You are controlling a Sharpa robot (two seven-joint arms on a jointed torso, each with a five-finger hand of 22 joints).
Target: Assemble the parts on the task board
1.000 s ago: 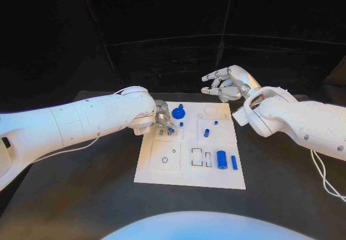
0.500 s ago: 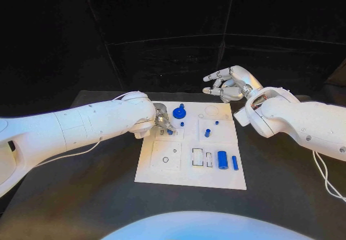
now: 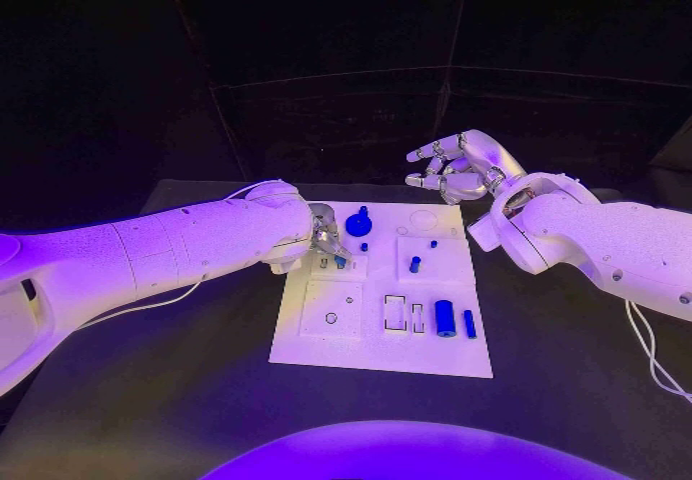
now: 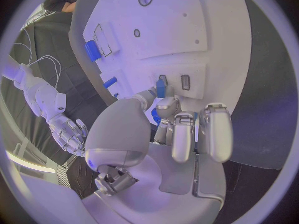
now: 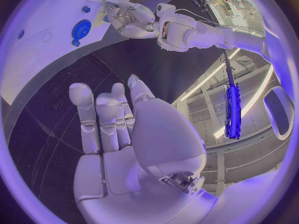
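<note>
Nearest, the task board (image 3: pixel 378 350) lies flat at the middle of the black table (image 3: pixel 144 400). Its near row carries a square raised plate with a small round hole (image 3: pixel 330 318), then two narrow rectangular recesses (image 3: pixel 395 312), then a thick blue cylinder (image 3: pixel 444 318) lying beside a thinner blue pin (image 3: pixel 469 324); the two are close but apart.

Mid board: a short blue peg (image 3: pixel 414 264) stands toward the right side. On the left side sits a white block with two small slots (image 4: pixel 174 81).

Left hand (image 3: pixel 323 238): low over the board's left edge, fingers drawn together and pinching a small blue part (image 4: pixel 161 88) at its tips, directly over the slotted block. Whether the part touches a slot cannot be told. The left forearm (image 3: pixel 173 250) crosses the table's left side and hides the board's far left corner.

Far row: a blue round disc part (image 3: pixel 359 226) just beside the left hand, with a small blue stud (image 3: pixel 433 244) further right.

Right hand (image 3: pixel 454 168): raised past the board's far right corner, well clear of it, fingers loosely curled and apart, holding nothing.
</note>
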